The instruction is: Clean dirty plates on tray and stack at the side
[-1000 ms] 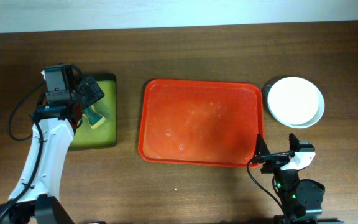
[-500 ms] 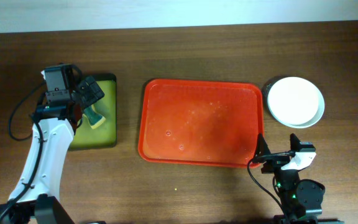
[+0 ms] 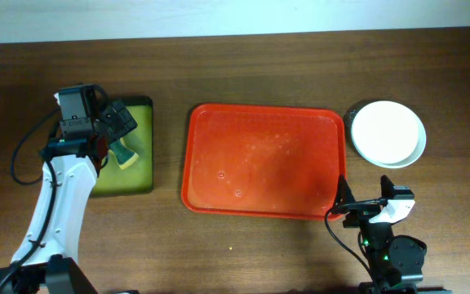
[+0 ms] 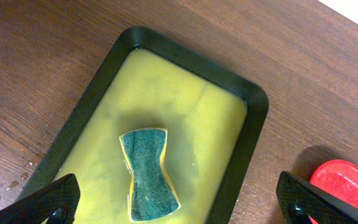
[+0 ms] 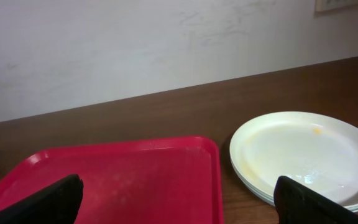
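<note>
The plates sit in a stack on the table to the right of the red tray, white one on top with a faint yellow smear. The tray holds no plates, only water drops. The stack also shows in the right wrist view, beside the tray. My left gripper is open above a green and yellow sponge lying in the black tray. My right gripper is open and empty near the red tray's front right corner.
The black tray with a yellow-green bottom stands left of the red tray, under my left arm. The sponge lies in it. A pale wall runs behind the table's far edge.
</note>
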Available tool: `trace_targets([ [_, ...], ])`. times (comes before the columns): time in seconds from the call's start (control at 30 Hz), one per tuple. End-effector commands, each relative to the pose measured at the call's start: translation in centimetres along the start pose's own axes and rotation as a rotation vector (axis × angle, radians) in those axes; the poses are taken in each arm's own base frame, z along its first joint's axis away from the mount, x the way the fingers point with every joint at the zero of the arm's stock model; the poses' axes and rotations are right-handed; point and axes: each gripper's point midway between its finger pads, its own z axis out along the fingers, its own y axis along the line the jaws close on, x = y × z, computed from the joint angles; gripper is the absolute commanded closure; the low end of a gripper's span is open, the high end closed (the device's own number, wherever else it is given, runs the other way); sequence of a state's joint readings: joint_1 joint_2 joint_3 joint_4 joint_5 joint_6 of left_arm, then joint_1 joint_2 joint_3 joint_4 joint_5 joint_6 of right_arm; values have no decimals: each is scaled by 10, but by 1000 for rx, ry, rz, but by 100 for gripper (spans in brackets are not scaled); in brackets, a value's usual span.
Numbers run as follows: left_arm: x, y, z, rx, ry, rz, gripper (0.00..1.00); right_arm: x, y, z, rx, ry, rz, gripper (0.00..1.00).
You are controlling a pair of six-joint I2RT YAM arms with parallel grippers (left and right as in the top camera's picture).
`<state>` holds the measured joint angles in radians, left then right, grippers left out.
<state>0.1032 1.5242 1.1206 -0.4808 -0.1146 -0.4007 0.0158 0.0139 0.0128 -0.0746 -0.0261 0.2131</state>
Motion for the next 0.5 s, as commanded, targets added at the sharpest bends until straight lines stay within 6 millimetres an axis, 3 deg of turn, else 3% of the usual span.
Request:
trace_targets([
  [0.0,-3,0,-3,2,-3,3,1,2,0,0,1,1,1,1],
  [0.13,-4,14,-17,-65,-18,5,1,2,0,0,1,1,1,1],
  [0.23,0,19,-40,-71,-38,87,1,2,0,0,2,0,1,1],
  [0.37,2,9,-104,5,-201,438,1,2,0,0,2,0,1,1],
  [0.47,19,-18,-147,163,-314,733,1,2,0,0,2,0,1,1],
])
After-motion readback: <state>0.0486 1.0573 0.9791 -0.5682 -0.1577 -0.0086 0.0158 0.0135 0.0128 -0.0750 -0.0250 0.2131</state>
